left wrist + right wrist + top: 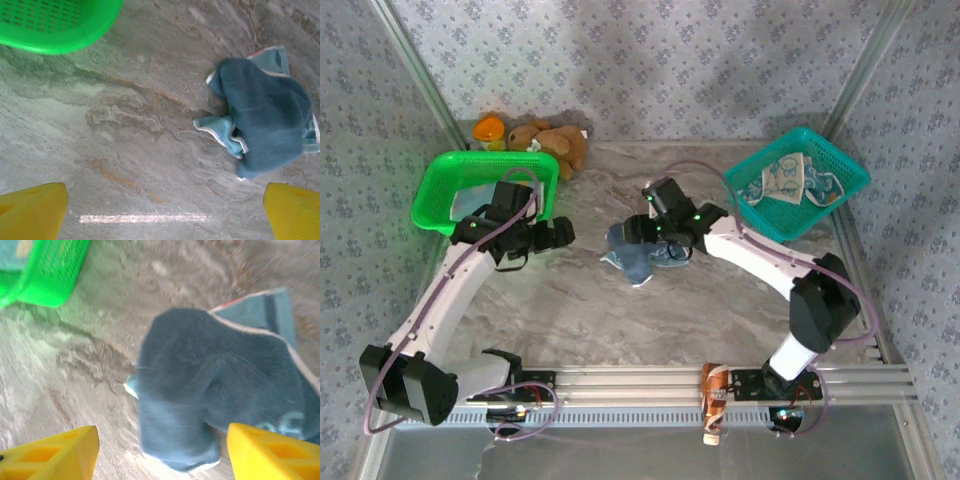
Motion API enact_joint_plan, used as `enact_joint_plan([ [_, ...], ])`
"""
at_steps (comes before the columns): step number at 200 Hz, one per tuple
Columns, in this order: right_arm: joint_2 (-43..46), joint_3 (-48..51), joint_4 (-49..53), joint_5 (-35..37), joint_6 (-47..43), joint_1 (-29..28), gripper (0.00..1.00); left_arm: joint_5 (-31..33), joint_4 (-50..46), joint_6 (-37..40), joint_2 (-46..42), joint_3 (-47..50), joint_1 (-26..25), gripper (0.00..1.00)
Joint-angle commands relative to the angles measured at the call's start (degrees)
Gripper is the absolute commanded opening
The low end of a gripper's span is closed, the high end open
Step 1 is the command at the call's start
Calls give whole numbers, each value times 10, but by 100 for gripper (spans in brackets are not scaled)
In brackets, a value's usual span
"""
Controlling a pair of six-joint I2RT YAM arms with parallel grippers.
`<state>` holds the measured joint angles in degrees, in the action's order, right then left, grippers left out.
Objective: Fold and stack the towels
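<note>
Crumpled in a heap at the middle of the grey marbled table [570, 310]: a thin blue-grey cloth towel [632, 258]. From under it, a paler blue corner with a cream edge and a strip of striped cloth poking out. Same towel [265, 120] at the right of the left wrist view, and blurred close under the right wrist camera [215, 390].

Directly above the heap, the right gripper [660, 238]. Yellow fingers [272, 452] spread apart, one over the cloth's lower edge, nothing pinched between them: open.

Well to the left over bare table, the left gripper [558, 234], clear of the towel. Yellow fingertips [32, 210] as wide as can be, only marble between them.

Further out, at the table's back right, a teal plastic mesh basket [760, 215] holding pale towels with blue printed motifs [785, 180]. At the back left, a bright green plastic mesh basket [430, 200]. Behind it, against the wall, a brown plush toy [552, 145] beside a small orange object [490, 130].
</note>
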<state>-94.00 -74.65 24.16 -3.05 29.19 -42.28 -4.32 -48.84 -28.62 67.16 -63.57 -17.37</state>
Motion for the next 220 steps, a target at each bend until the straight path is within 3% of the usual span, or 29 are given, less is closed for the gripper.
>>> enact_joint_plan([
  [1,5,2,-1,-11,11,3,70,-18,25,-17,2,14,-19,99],
  [36,25,43,18,0,-7,33,66,-22,54,-31,23,46,-60,97],
  [77,37,134,4,-11,-28,93,50,-28,116,-51,78,77,-131,87],
  [108,23,185,-28,-23,-43,137,45,-27,152,-75,133,84,-172,76],
  [132,-2,195,-55,-41,-46,155,44,-52,195,-89,174,81,-185,68],
  [185,-49,188,-83,-59,-45,161,41,-80,244,-101,264,36,-205,61],
  [220,-55,188,-93,-71,-42,160,21,-88,276,-109,298,26,-207,48],
])
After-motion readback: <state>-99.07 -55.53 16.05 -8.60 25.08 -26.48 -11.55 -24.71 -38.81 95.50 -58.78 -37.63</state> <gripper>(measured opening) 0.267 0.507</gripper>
